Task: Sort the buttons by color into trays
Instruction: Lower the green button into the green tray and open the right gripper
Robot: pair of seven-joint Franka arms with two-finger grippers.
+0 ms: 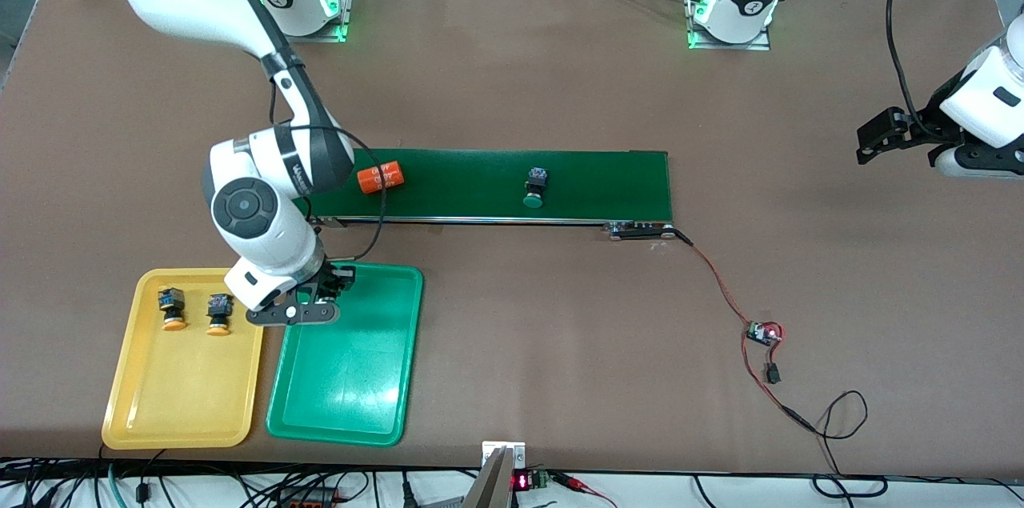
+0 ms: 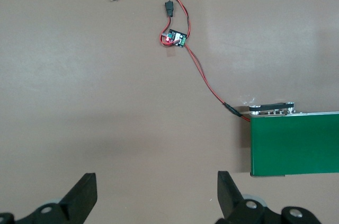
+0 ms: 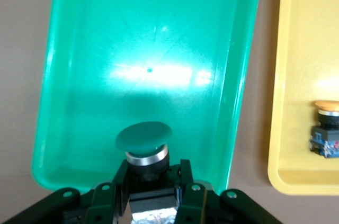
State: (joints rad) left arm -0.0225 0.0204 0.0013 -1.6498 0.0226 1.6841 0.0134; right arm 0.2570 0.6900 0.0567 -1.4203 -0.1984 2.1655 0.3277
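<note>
Green-capped button (image 3: 143,138) sits clenched in the right gripper (image 1: 308,308), over the green tray (image 1: 376,420) near its conveyor-side edge. Both orange-capped buttons (image 1: 171,310) (image 1: 218,314) lie in the yellow tray (image 1: 136,420) beside it. Another green button (image 1: 535,187) rests on the belt (image 1: 608,184) with an orange cylinder (image 1: 380,177). The left gripper (image 2: 156,195) waits released over bare table (image 1: 840,268).
</note>
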